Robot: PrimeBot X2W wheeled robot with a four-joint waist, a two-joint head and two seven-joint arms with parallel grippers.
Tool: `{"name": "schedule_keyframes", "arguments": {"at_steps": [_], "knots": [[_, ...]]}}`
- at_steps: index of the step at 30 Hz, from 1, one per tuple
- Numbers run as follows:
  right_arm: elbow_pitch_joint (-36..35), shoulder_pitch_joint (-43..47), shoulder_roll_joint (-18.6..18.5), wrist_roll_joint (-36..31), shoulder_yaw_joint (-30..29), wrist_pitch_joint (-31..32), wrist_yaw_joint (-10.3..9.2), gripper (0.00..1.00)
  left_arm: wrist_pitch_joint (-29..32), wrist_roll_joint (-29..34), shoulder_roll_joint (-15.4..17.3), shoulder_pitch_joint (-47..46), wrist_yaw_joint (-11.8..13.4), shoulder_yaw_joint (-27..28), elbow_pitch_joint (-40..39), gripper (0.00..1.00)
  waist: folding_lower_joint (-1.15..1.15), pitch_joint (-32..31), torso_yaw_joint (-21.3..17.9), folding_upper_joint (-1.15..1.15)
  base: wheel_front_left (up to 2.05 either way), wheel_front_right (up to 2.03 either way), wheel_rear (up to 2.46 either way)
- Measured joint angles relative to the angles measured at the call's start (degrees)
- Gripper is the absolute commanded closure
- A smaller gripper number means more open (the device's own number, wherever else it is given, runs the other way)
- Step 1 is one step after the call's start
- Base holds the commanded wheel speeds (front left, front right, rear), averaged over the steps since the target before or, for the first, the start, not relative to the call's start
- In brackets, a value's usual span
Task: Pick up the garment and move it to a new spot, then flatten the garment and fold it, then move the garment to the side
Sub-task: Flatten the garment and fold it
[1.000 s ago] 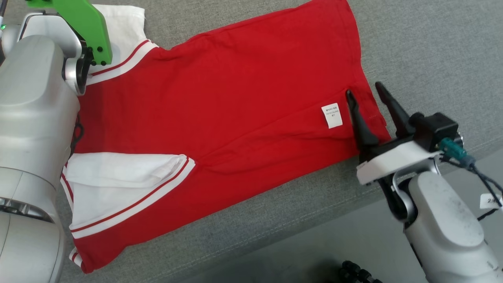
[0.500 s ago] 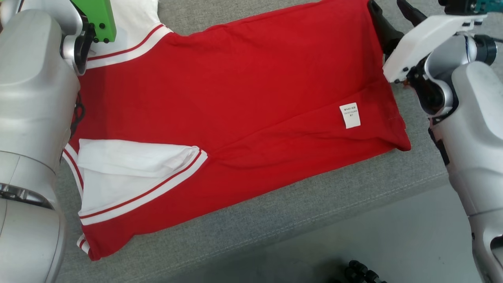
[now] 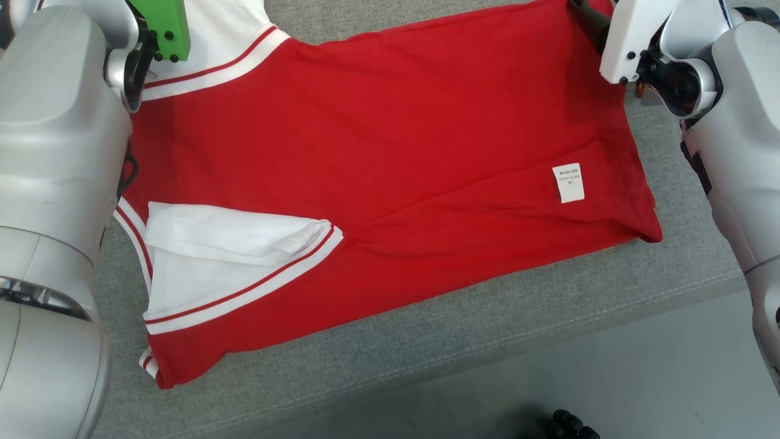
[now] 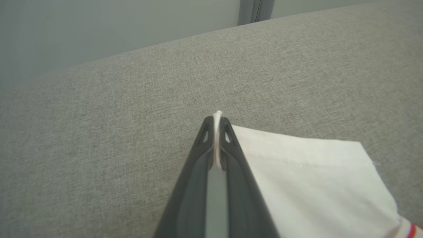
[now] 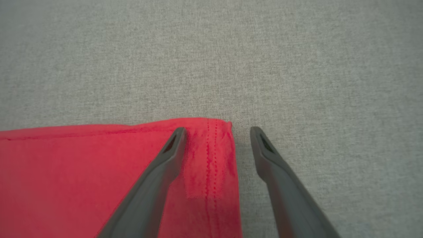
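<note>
At the far left of the head view the pale left forearm rises along the frame edge, with a green bracket at its wrist above the far sleeve. The left wrist view shows the left gripper pinched tight, a thin edge of the white far sleeve caught between its two dark fingers and just poking past their tips, low over the grey cushion.

The red T-shirt lies spread on that cushion, sleeves toward the left and hem toward the right. The near sleeve – white, with red-striped trim – lies folded in over the red body. From there a long slanting crease runs rightward across the body toward the hem, and a small white care label lies face-up just inside the hem edge.

At the right, the right gripper stands wide open and holds nothing. In the right wrist view its fingers straddle the far hem corner: one finger over the red cloth, the other over bare cushion just beside the edge. Whether the fingertips touch the fabric I cannot tell.

Along the bottom runs the cushion's stitched front edge, then a smooth grey floor with a small dark object – too cropped to identify.
</note>
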Motion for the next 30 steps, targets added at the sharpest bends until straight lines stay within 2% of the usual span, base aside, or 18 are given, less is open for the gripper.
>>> {"name": "schedule_keyframes", "arguments": {"at_steps": [1, 2, 3, 5, 6, 8, 15, 30], "knots": [[1.0, -0.5, 0.1, 0.1, 0.3, 0.5, 0.0, 0.07, 0.0, 0.1, 0.0, 0.0, -0.1, -0.1, 0.1, 1.0, 0.0, 0.0, 0.2, 0.0, 0.0, 0.0, 0.0], [2.0, -1.0, 0.1, 0.1, 0.7, 0.8, 0.0, 0.18, -0.1, 0.1, -0.1, 0.0, -0.2, -0.2, 0.2, 1.0, 0.0, 0.0, 0.3, 0.0, 0.0, 0.0, 0.0], [2.8, -1.4, 0.0, 0.1, 1.1, 0.9, 0.0, 0.41, -0.2, 0.1, -0.2, 0.0, -0.3, -0.3, 0.2, 1.0, 0.0, 0.0, 0.5, 0.0, 0.0, 0.0, 0.0], [4.4, -2.6, 0.0, 0.1, 1.4, 1.0, 0.0, 0.64, -0.2, 0.1, -0.4, -0.1, -0.4, -0.5, 0.3, 1.0, 0.0, 0.0, 0.8, 0.0, 0.0, 0.0, 0.0], [5.1, -3.1, 0.1, 0.2, 1.6, 1.0, 0.0, 0.82, -0.2, 0.1, -0.5, -0.1, -0.5, -0.5, 0.4, 1.0, 0.0, 0.0, 1.0, 0.0, 0.0, 0.0, 0.0], [6.4, -3.9, 0.4, 0.5, 2.0, 0.9, 0.0, 1.0, -0.2, 0.1, -0.5, -0.3, -0.5, -0.5, 0.5, 1.0, 0.0, 0.0, 1.2, 0.0, 0.0, 0.0, 0.0], [8.4, -5.1, 0.7, 2.3, 4.3, -0.4, 0.0, 1.0, -1.5, -0.2, -0.4, -0.6, -1.0, -0.8, 0.8, 1.0, 0.0, 0.0, 1.6, 0.0, 0.0, 0.0, 0.0], [8.6, -8.7, -1.2, 2.3, 9.6, -20.1, 0.0, 1.0, -13.6, 0.3, 0.6, -3.0, -1.9, -1.0, -1.2, 1.0, 0.0, -1.4, 1.7, 0.0, 0.0, 0.0, 0.0]]}}
